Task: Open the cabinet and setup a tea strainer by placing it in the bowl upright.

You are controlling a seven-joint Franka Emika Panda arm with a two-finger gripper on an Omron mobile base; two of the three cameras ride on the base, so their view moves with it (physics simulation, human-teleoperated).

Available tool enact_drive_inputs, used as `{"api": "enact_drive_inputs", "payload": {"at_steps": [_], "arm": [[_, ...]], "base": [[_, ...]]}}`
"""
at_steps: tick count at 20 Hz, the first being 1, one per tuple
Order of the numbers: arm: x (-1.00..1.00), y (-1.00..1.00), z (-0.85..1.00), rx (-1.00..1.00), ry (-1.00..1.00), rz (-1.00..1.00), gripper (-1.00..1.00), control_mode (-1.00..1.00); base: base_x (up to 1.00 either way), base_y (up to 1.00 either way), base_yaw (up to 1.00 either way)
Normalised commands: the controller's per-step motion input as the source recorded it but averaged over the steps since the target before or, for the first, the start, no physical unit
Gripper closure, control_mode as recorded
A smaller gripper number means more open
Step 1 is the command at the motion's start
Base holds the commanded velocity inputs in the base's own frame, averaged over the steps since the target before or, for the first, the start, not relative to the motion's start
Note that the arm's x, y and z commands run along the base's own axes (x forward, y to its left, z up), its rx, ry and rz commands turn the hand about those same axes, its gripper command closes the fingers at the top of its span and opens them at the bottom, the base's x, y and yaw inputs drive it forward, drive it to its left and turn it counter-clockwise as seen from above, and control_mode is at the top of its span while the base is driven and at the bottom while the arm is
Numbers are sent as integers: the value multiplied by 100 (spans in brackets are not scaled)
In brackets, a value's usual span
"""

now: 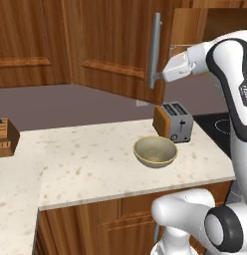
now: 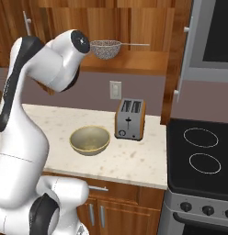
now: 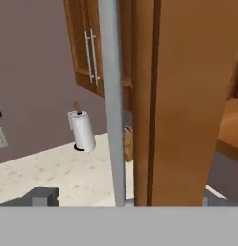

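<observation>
Reaching up to the cabinet [image 1: 115, 45], the gripper [image 1: 156, 75] sits at the lower end of the door's long silver handle [image 1: 155, 50], its fingers spread wide with the bar [image 3: 113, 96] running between them; whether they touch it cannot be told. That door stands swung partly out. Inside, on the cabinet shelf [image 2: 134, 62], the tea strainer [image 2: 105, 48] rests with its thin handle pointing toward the stove [image 2: 201, 160] side. Below, the bowl [image 1: 155, 151] sits empty near the worktop's [image 1: 85, 164] front edge, just beside the toaster [image 1: 174, 122] at the right end.
</observation>
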Motion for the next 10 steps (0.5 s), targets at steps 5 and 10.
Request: {"api": "enact_drive_inputs", "payload": {"at_steps": [5,10], "arm": [[-62,91,0,-7,0,0,-100,-100],[-60,92,0,-6,0,0,-100,-100]], "base": [[0,0,0],[0,0,0]]}}
